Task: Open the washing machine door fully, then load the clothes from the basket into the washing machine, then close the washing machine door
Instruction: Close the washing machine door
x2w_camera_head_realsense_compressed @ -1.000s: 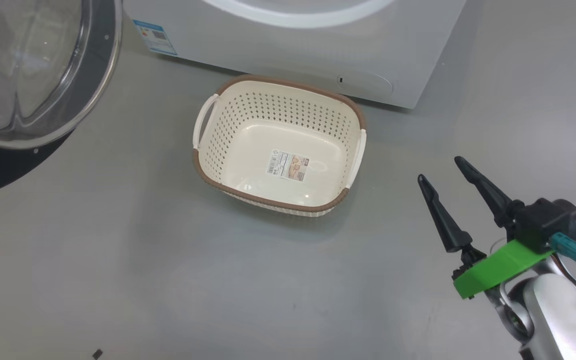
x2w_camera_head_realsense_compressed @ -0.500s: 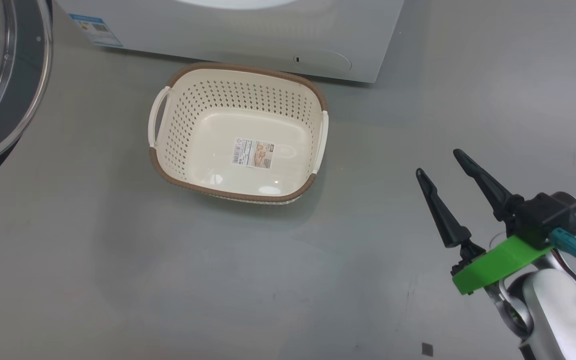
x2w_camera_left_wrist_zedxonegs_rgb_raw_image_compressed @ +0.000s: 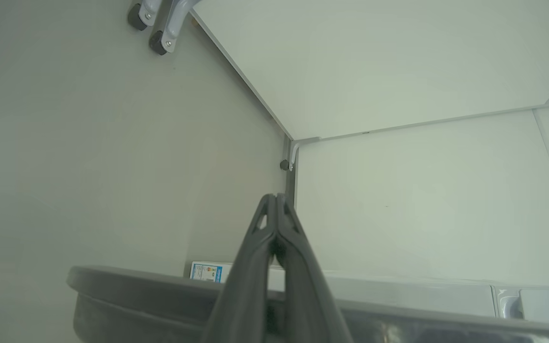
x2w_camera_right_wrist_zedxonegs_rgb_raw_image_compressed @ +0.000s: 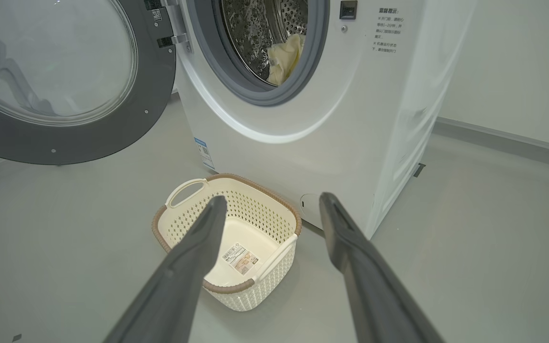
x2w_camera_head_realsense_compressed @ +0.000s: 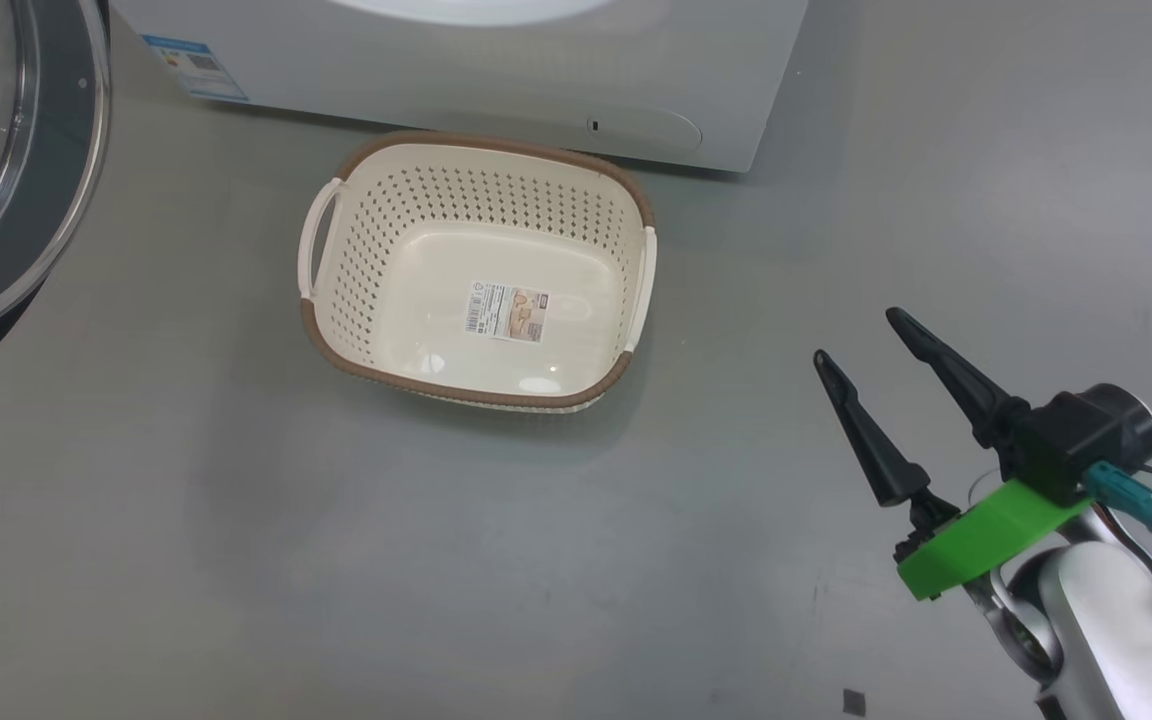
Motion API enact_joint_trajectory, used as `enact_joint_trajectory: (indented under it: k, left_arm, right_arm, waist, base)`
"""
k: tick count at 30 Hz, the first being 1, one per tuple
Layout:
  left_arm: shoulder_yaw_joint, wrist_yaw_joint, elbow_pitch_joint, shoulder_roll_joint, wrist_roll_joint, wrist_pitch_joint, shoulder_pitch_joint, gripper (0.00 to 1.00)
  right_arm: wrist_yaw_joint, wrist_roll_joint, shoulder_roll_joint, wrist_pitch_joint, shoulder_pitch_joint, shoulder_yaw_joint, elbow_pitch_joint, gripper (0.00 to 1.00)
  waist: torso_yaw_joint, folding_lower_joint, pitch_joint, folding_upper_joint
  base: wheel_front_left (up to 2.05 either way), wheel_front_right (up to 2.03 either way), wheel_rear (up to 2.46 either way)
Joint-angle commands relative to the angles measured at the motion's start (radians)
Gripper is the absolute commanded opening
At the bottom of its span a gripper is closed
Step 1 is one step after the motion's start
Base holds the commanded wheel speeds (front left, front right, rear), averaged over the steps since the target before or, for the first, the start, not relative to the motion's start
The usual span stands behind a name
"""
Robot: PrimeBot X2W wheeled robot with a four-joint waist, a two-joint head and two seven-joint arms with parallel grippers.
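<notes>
1. The washing machine door (x2w_camera_right_wrist_zedxonegs_rgb_raw_image_compressed: 155,95) stands wide open to the left of the washing machine (x2w_camera_right_wrist_zedxonegs_rgb_raw_image_compressed: 350,119). Its black ring and clear glass bowl are turned out over the grey floor (x2w_camera_head_realsense_compressed: 236,550).
2. Inside the perforated steel drum (x2w_camera_right_wrist_zedxonegs_rgb_raw_image_compressed: 250,28), the clothes (x2w_camera_right_wrist_zedxonegs_rgb_raw_image_compressed: 286,57) lie as a pale cream-yellow heap. They sit toward the right side of the opening in the right wrist view, behind the grey gasket (x2w_camera_right_wrist_zedxonegs_rgb_raw_image_compressed: 265,97).
3. The basket (x2w_camera_head_realsense_compressed: 481,392) sits on the floor just in front of the machine, near its front panel but apart from it. The bare inside shows a label (x2w_camera_head_realsense_compressed: 508,311) on the bottom.
4. The right gripper (x2w_camera_head_realsense_compressed: 858,337) hovers to the right of the basket, well apart from it. Its two dark fingers are spread wide and have hold of nothing.
5. The left gripper (x2w_camera_left_wrist_zedxonegs_rgb_raw_image_compressed: 274,197) has its fingers pressed together tip to tip and grips nothing. In its wrist view they point toward a wall corner, above a dark curved rim (x2w_camera_left_wrist_zedxonegs_rgb_raw_image_compressed: 136,286) and the machine's blue label (x2w_camera_left_wrist_zedxonegs_rgb_raw_image_compressed: 206,271). Whether the fingers touch that rim cannot be told.
</notes>
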Motion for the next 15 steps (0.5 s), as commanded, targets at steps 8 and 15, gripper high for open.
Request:
enact_joint_trajectory:
  k: [8, 15]
  left_arm:
    - [-0.036, -0.038, -0.012, 0.067, 0.021, 0.097, -0.011, 0.0]
    - [-0.069, -0.048, -0.028, 0.054, 0.029, 0.189, 0.009, 0.0]
  right_arm:
    - [-0.003, 0.01, -0.021, 0.004, -0.016, 0.023, -0.039, 1.0]
    - [-0.003, 0.014, -0.011, 0.0, -0.02, 0.021, -0.032, 1.0]
  waist:
    - [-0.01, 0.0, 0.002, 0.0]
    - [-0.016, 0.0, -0.005, 0.0]
  base:
    - [0.0, 0.0, 0.0]
    - [0.0, 0.0, 0.0]
